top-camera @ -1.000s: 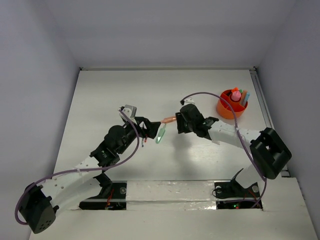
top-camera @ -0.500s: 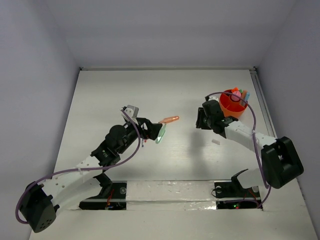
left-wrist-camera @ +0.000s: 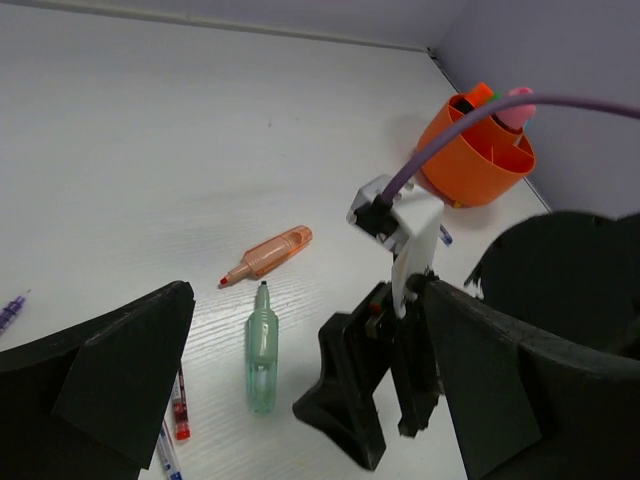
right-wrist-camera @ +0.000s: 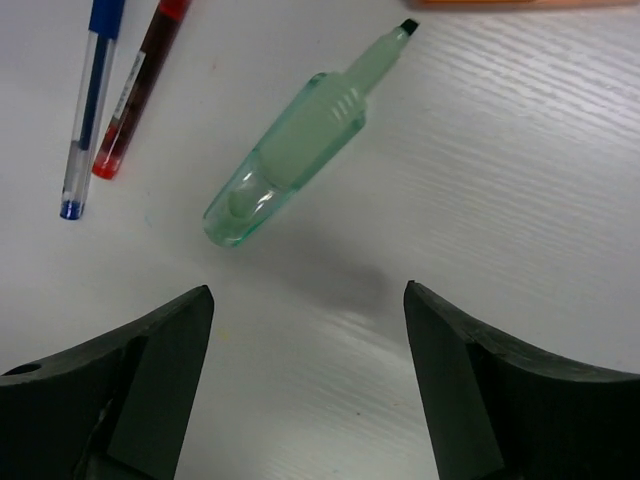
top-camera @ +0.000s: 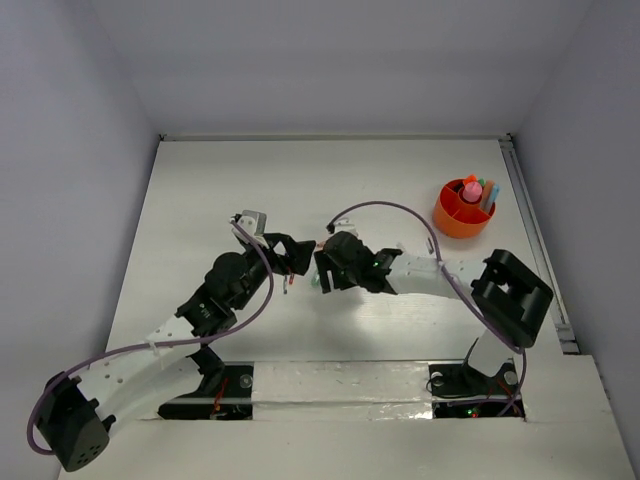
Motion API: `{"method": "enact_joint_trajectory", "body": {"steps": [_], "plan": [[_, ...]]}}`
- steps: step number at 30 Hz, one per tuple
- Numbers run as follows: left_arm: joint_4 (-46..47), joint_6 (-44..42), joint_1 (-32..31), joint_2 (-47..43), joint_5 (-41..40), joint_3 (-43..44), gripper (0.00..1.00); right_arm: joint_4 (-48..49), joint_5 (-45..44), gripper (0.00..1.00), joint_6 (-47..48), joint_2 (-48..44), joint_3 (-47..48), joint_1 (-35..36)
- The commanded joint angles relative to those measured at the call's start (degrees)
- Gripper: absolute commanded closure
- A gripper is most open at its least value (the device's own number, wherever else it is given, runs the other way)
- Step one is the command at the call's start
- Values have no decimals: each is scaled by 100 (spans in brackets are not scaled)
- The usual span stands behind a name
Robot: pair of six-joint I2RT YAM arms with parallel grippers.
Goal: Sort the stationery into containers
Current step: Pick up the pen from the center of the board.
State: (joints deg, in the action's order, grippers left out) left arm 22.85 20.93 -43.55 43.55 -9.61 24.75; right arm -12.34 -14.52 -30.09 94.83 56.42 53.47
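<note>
Our left pincer (left-wrist-camera: 305, 300) and right pincer (right-wrist-camera: 308, 300) are both apart, empty. The green highlighter (right-wrist-camera: 290, 160) lies skewed below the right one, so closing could flick it away.

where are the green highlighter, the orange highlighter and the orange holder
green highlighter (right-wrist-camera: 290, 160), right wrist view, middle of its clear barrel
orange highlighter (left-wrist-camera: 272, 252), left wrist view, middle of its barrel
orange holder (left-wrist-camera: 475, 175), left wrist view, outer wall below the rim

Right gripper (right-wrist-camera: 305, 318) back from holder (top-camera: 455, 226) — above green highlighter (right-wrist-camera: 290, 165); open
</note>
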Motion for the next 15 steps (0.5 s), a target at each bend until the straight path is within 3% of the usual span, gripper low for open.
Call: {"method": "enact_joint_trajectory", "body": {"steps": [1, 10, 15], "plan": [[-8, 60, -22, -198, -454, -41, 1, 302, -543, 16, -471, 185, 290, 243], [0, 43, -22, -330, -463, -76, 1, 548, -771, 11, -753, 985, 712, 594], [-26, 43, -22, -365, -490, -67, 1, 312, -1183, 14, -788, 1327, 967, 699]]}}
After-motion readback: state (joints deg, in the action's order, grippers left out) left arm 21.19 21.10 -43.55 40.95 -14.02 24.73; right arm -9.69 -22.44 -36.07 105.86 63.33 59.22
